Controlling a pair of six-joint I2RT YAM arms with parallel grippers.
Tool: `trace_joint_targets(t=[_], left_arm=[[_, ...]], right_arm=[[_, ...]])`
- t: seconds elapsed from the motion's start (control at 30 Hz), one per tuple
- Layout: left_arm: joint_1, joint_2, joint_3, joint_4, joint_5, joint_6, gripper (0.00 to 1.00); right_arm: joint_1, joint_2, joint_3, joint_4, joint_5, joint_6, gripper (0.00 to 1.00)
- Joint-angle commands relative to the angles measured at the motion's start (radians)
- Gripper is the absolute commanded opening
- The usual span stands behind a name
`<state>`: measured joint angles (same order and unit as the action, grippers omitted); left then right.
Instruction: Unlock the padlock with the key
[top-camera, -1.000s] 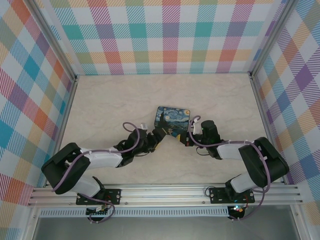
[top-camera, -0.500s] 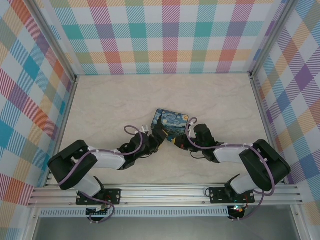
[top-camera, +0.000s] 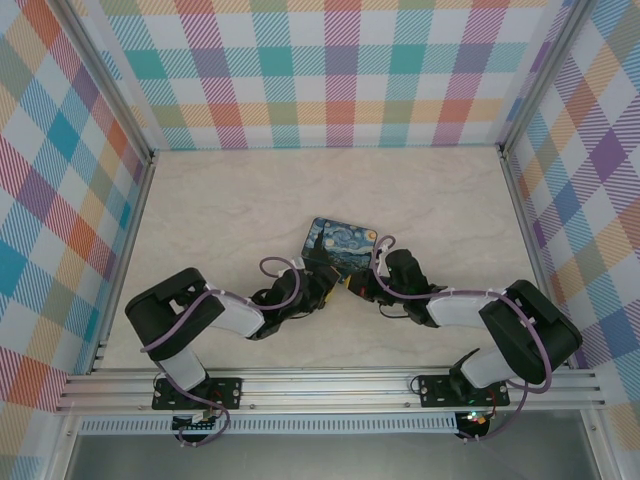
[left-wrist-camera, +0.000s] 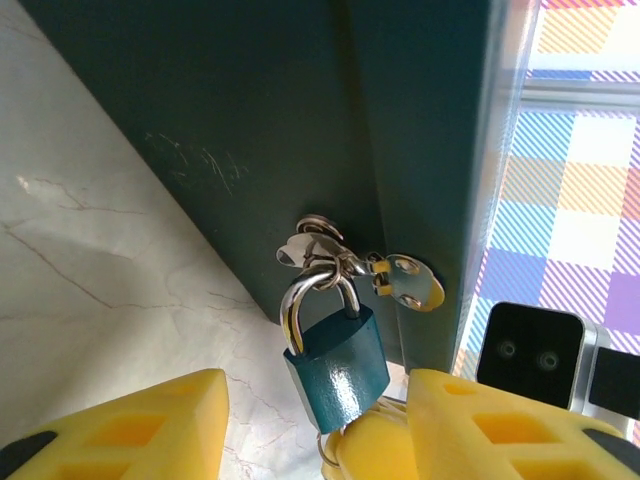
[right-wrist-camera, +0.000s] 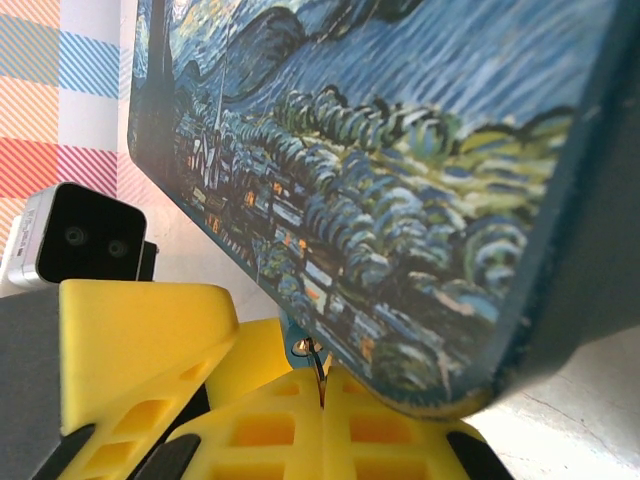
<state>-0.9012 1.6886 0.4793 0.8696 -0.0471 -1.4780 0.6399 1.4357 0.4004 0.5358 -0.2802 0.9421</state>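
Observation:
The small blue padlock (left-wrist-camera: 337, 362) hangs by its silver shackle (left-wrist-camera: 296, 305) from the hasp on the front of the painted night-sky box (top-camera: 342, 243). My left gripper (left-wrist-camera: 315, 412) is open, its yellow fingers (left-wrist-camera: 130, 430) standing either side of the padlock body with a gap on the left. My right gripper (right-wrist-camera: 322, 400) is shut on the thin dark key (right-wrist-camera: 321, 378), its tips pressed up under the padlock's bottom. The key's ring (left-wrist-camera: 328, 447) peeks out there. From above, both grippers (top-camera: 340, 283) meet at the box's near edge.
The box's dark front wall (left-wrist-camera: 300, 120) looms just beyond the padlock, and its painted lid (right-wrist-camera: 400, 180) overhangs my right fingers. The left wrist camera housing (right-wrist-camera: 85, 245) sits close beside them. Bare marble tabletop (top-camera: 230, 200) lies left and behind; checked walls enclose the table.
My left arm has slid right to the box front and its jaws have narrowed around the padlock. The right gripper has moved left, bringing the key up under the padlock.

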Motion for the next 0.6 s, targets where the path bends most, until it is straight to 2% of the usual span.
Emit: trace_joint_targets(t=[0.0, 0.3, 0.57], left_arm=[[-0.015, 0.014, 0.027, 0.075, -0.028, -0.026, 0.48], [-0.015, 0.048, 0.028, 0.109, -0.055, -0.057, 0.40], [-0.015, 0.052, 0.032, 0.111, -0.074, -0.063, 0.39]], right_arm=[[0.011, -0.002, 0.002, 0.022, 0.006, 0.015, 0.05], [0.026, 0.035, 0.006, 0.053, 0.001, 0.046, 0.05], [0.028, 0.034, 0.006, 0.057, 0.001, 0.067, 0.05]])
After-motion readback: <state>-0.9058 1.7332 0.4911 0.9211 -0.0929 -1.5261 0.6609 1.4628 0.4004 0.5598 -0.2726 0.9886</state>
